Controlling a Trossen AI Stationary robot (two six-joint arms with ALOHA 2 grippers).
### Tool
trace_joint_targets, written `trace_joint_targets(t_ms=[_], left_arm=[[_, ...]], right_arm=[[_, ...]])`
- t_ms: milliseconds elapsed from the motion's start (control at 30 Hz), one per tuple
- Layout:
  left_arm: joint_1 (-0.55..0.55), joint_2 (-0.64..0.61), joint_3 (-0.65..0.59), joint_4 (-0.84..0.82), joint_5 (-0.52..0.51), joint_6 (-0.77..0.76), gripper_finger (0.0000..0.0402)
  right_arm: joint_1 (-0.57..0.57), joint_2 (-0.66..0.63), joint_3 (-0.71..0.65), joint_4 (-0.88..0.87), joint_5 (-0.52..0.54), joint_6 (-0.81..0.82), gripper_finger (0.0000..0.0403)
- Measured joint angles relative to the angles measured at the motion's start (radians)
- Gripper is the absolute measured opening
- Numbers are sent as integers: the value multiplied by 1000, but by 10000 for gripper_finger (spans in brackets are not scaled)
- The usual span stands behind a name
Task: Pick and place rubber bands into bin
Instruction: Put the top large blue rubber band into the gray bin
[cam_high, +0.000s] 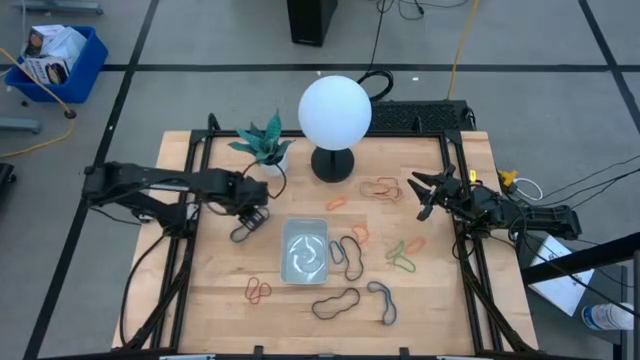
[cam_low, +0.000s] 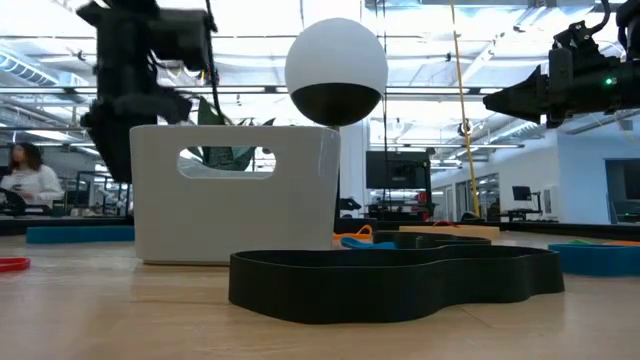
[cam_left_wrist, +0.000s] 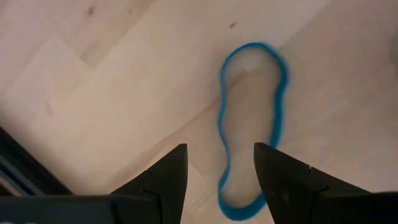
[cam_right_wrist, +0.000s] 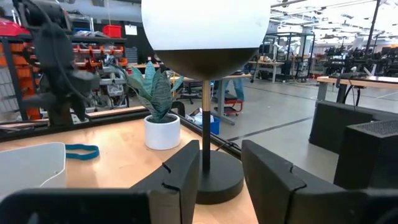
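Your left end effector (cam_high: 252, 215) hangs over the left half of the surface (cam_high: 220, 290), its fingers (cam_left_wrist: 168, 177) spread and holding nothing. Directly beneath them lies a blue band (cam_left_wrist: 252, 127), flat on the wood, its narrow end between the two fingertips in the left wrist view; you cannot tell from that view whether they touch it. In the high view the same band (cam_high: 243, 231) sits just left of the bin (cam_high: 305, 250).

The bin stands near the middle of the surface, in front of the lamp (cam_high: 334, 112), with nothing inside it.

Your right end effector (cam_high: 422, 195) is up in the air at the right edge, pointing toward the lamp, its fingers (cam_right_wrist: 180, 171) parted with nothing between them.

The other bands lie scattered: a red one (cam_high: 259, 291) left of the bin's front, a large black one (cam_high: 336, 301) in front of it, a grey one (cam_high: 384, 301) beside that, dark ones (cam_high: 349, 256) just right of the bin, green ones (cam_high: 402, 256) farther right, and orange ones (cam_high: 380, 188) near the lamp base. A potted plant (cam_high: 266, 145) stands left of the lamp.
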Motion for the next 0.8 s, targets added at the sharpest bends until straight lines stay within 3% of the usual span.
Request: trace_joint_targets(t_ms=[500, 800], left_arm=[[102, 189, 0, 79, 121, 100, 191], [103, 278, 0, 126, 99, 111, 191]], right_arm=[[0, 0, 0, 0, 0, 3, 114], [0, 0, 0, 0, 0, 2, 114]])
